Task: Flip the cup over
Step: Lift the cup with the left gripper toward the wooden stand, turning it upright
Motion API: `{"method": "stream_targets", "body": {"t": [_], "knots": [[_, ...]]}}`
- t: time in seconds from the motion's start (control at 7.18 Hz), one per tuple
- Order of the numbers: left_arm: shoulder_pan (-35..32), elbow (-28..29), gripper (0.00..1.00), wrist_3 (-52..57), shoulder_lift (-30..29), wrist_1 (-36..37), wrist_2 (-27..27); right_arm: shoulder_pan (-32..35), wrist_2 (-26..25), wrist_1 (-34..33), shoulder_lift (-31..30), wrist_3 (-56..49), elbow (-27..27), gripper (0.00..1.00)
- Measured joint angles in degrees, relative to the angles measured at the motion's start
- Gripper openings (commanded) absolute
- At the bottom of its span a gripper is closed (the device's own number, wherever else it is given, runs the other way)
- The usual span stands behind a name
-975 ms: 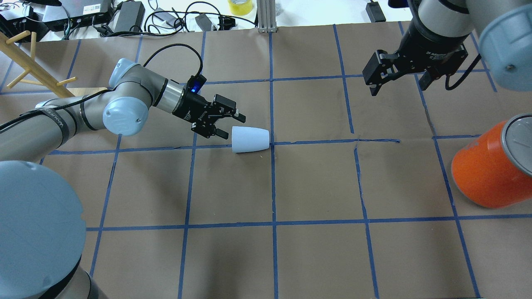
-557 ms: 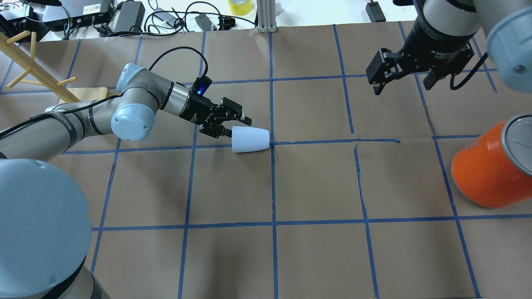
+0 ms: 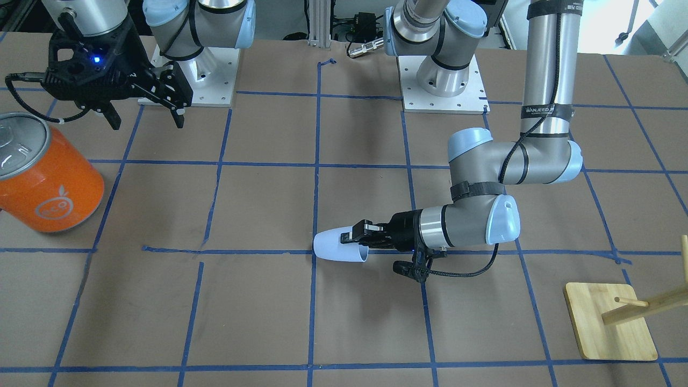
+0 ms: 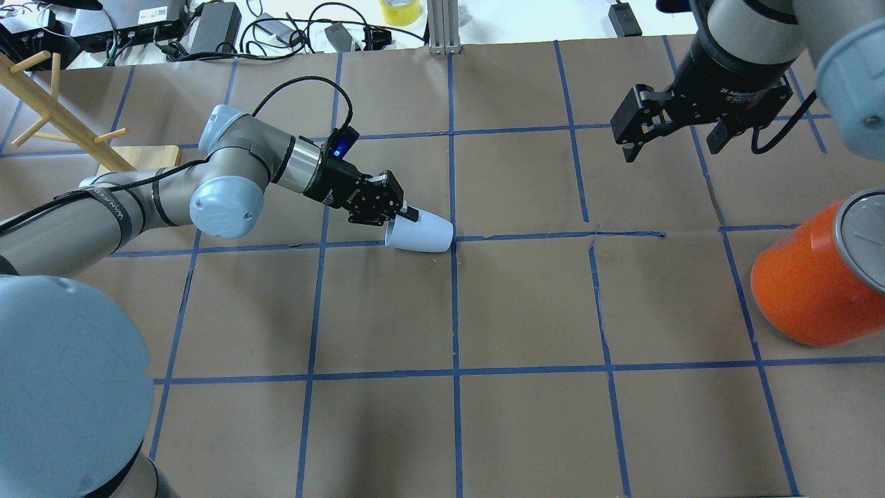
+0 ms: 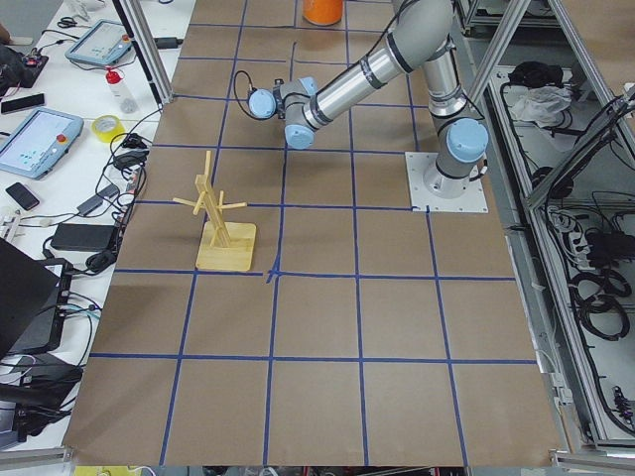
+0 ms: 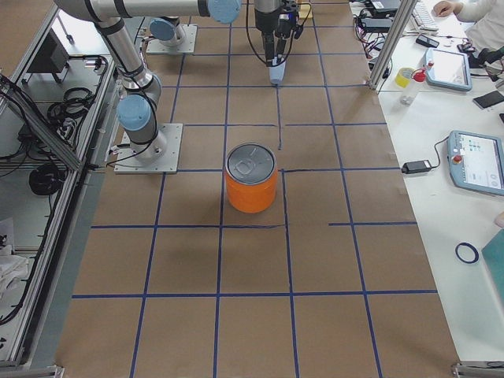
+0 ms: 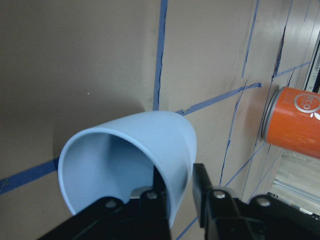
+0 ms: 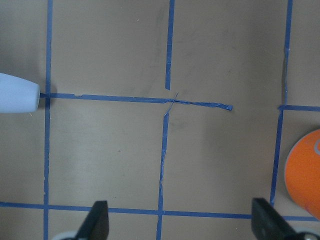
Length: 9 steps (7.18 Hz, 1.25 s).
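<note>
The pale lavender-blue cup (image 4: 425,235) lies on its side on the brown paper near the table's middle, with its rim toward my left arm. It also shows in the front view (image 3: 333,246) and the right wrist view (image 8: 17,93). My left gripper (image 4: 404,216) is low and slanted down at the rim. In the left wrist view (image 7: 177,195) one finger is inside the cup (image 7: 150,135) and one outside, closed on the wall. My right gripper (image 4: 671,151) hangs open and empty, high over the far right of the table.
A large orange can (image 4: 809,283) with a silver top stands at the right edge, also in the front view (image 3: 45,177). A wooden peg rack (image 4: 55,111) on a square base (image 3: 610,328) stands at the far left. Blue tape lines grid the paper.
My left gripper moved right to the cup's rim, slid one finger inside and closed on the wall. The cup shifted slightly. The right gripper drifted a little further away.
</note>
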Motion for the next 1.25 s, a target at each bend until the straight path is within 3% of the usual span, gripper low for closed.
{"method": "stream_targets", "body": {"t": [0.42,0.56,0.97,1.25], "knots": [[-1.55,2.75,0.0,-9.53,3.05,3.57,1.56,0.04,0.35,0.05,0.08,-0.01,0.09,1.0],[-1.73,6.04,0.0,-12.17,4.64,3.82,5.65,-0.02,0.41,0.05,0.08,-0.01,0.19,1.0],[-2.56,14.73,0.0,-11.91,7.29,2.6,25.38,-0.11,0.21,0.07,0.1,-0.01,0.37,1.0],[-2.64,17.75,0.0,-2.98,6.49,-0.26,39.74,-0.12,0.04,0.11,0.14,0.01,0.38,1.0]]}}
